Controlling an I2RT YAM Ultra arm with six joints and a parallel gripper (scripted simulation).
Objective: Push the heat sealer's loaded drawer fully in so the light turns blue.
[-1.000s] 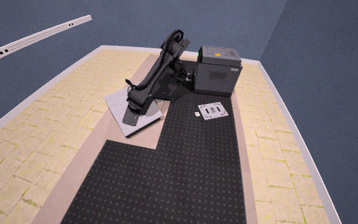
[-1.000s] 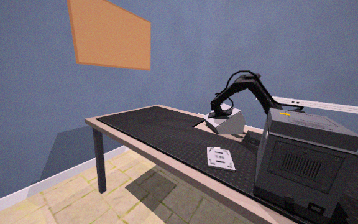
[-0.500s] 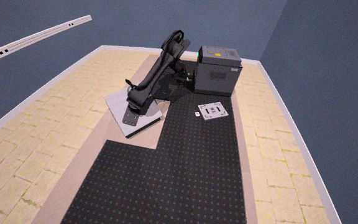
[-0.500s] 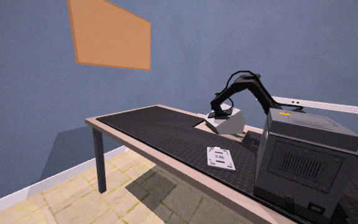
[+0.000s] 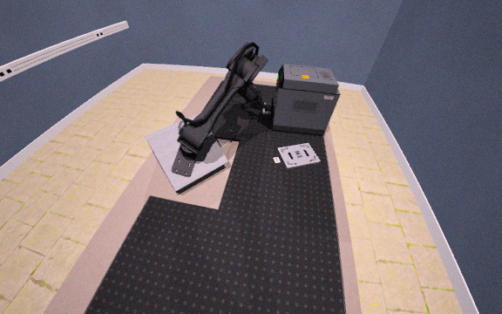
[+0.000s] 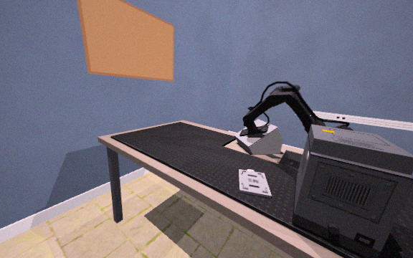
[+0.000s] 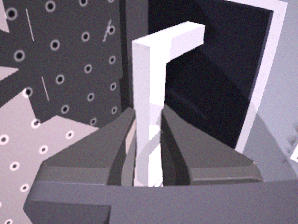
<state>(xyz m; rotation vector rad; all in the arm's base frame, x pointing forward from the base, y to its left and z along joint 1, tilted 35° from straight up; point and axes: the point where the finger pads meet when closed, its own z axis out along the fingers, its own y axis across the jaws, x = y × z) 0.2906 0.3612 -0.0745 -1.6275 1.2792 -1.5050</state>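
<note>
The dark grey heat sealer (image 5: 305,102) (image 6: 350,179) stands at the far end of the black mat (image 5: 255,227) (image 6: 178,143). Its light (image 5: 278,78) at the top left corner glows green. My gripper (image 5: 265,111) (image 7: 148,113) is low against the sealer's left side and hidden behind the sealer in the exterior view. In the wrist view it is shut on a white L-shaped bar (image 7: 149,83), which looks like the drawer's handle. Beyond the bar lies a dark panel (image 7: 206,76) with a white edge (image 7: 262,76). The plate, sheet and frame cannot be made out.
A white printed card (image 5: 298,155) (image 6: 254,183) lies flat on the mat in front of the sealer, with a small white tag (image 5: 276,160) beside it. My arm rises from a grey base plate (image 5: 164,144) (image 6: 264,141) left of the sealer.
</note>
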